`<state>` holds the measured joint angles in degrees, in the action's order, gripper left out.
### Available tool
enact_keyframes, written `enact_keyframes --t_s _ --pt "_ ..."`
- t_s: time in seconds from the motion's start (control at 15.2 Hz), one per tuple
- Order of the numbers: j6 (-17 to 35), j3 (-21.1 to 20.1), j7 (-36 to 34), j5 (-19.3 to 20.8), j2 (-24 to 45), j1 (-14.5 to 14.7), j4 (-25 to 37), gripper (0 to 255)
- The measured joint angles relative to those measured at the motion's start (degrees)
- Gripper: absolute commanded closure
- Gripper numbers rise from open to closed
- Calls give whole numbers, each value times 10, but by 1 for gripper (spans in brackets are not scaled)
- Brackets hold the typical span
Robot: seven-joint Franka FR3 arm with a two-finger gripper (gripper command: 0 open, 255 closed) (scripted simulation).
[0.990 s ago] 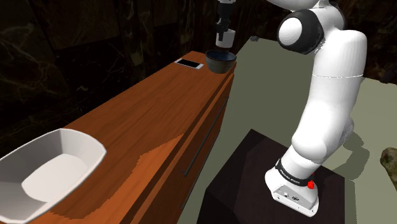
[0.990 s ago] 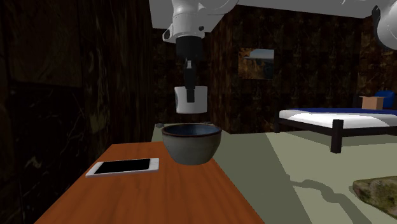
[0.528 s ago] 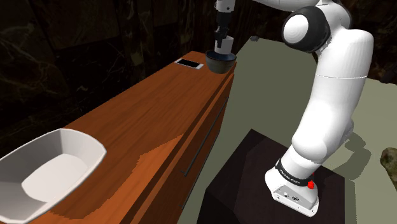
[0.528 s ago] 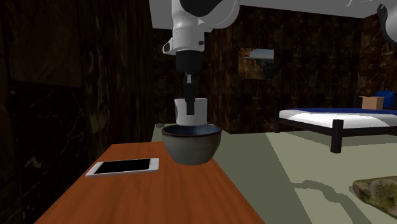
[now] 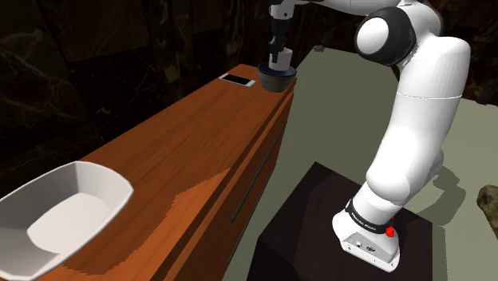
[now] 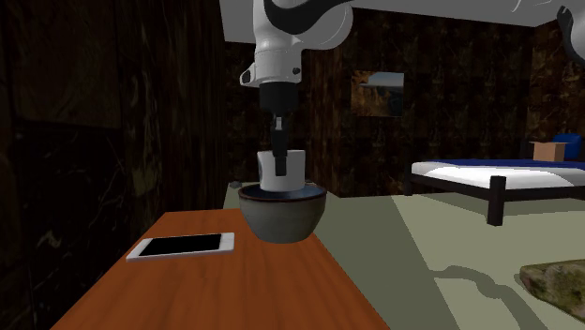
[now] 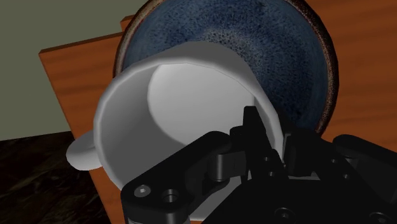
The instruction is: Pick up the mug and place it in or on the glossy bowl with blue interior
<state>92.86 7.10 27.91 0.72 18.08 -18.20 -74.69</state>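
Observation:
A white mug (image 6: 281, 170) is held upright with its base about level with the rim of the dark glossy bowl (image 6: 281, 215), whose interior is speckled blue (image 7: 286, 51). The bowl sits at the far corner of the wooden counter (image 5: 183, 152). My gripper (image 6: 279, 157) comes straight down from above and is shut on the mug's wall, one finger (image 7: 251, 124) inside the rim and the other outside. In the shoulder view the mug (image 5: 280, 57) is at the bowl's mouth under the gripper (image 5: 278, 48). The mug (image 7: 165, 102) is empty; its handle points away from the fingers.
A white-framed phone (image 6: 183, 246) lies flat on the counter beside the bowl, also seen as the phone (image 5: 237, 80). A large white angular dish (image 5: 56, 215) sits at the counter's near end. The dark stand (image 5: 335, 231) is beside the counter. A bed (image 6: 487, 178) stands far off.
The gripper has come straight down with the mug, from hanging above the bowl to the mug's base being about level with its rim. The grip stays shut.

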Motion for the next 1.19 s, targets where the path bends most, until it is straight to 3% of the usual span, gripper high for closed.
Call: enact_keyframes --t_s 0.07,0.46,0.79,1.19 --pt "0 0 0 0 0 0 0 0" --pt "0 0 0 0 0 0 0 0" --pt "-77 0 2 -3 23 -2 101 0" --pt "-90 0 2 -4 31 -3 121 0"
